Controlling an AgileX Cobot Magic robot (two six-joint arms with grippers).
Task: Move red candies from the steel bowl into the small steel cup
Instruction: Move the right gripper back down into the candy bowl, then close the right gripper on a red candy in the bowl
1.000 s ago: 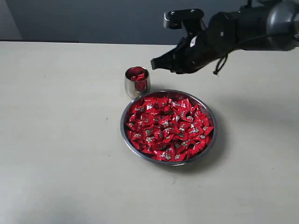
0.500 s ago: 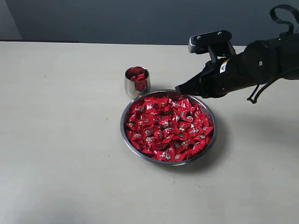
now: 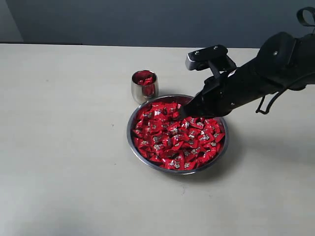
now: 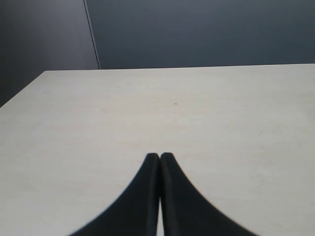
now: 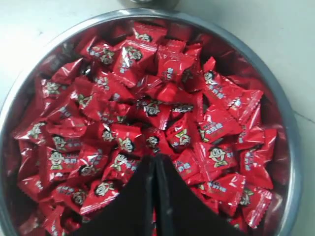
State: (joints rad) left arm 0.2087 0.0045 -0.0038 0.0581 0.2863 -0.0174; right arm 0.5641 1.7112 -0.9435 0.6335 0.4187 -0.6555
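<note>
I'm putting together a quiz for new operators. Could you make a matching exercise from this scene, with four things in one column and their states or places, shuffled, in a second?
Column one
1. small steel cup
2. steel bowl
3. right claw
4. left claw

Column two
A. shut, over the bare table
B. heaped with red candies
C. shut, tips over the candy pile
D. holds a few candies, stands beside the bowl

Pairs: 1-D, 2-B, 3-C, 4-A
</note>
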